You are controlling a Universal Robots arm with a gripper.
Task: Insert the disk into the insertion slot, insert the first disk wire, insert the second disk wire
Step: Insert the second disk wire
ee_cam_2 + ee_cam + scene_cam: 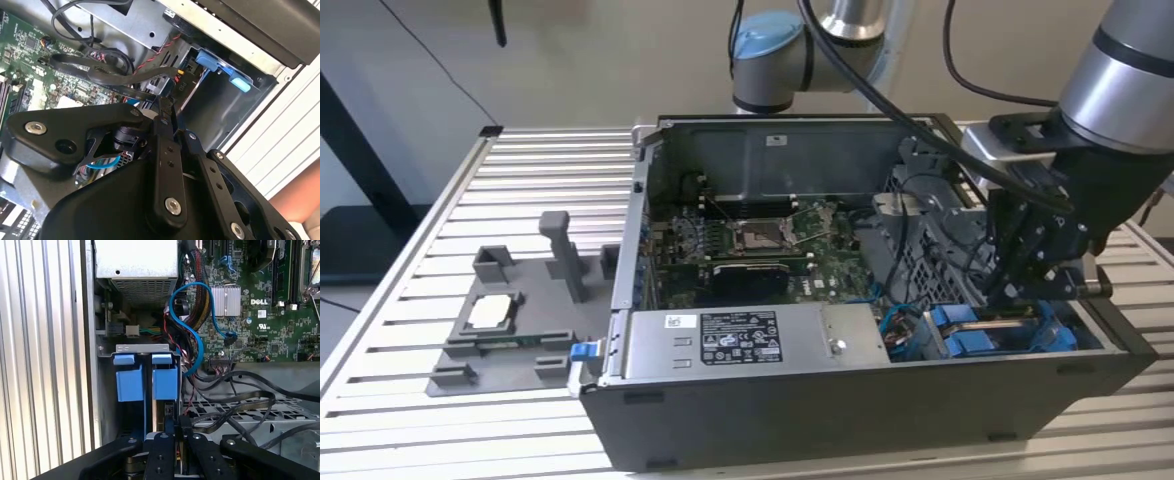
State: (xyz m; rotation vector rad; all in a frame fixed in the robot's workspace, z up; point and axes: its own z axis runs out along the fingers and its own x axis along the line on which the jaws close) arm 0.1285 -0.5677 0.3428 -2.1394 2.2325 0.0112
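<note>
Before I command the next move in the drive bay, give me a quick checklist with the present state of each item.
1. Gripper down inside the computer case, over the insertion slot at the exterior view's right: ok.
2. Gripper lined up with the slot's blue tabs in the first wrist view: ok.
3. Disk seated in the slot: cannot tell; the gripper hides the edge.
4. Gripper fingers shut on something thin: cannot tell what it is.
5. Blue cable and black cables lie loose beside the slot: not ok, snag risk.
6. Power-supply box untouched, apart from the gripper: ok.
</note>
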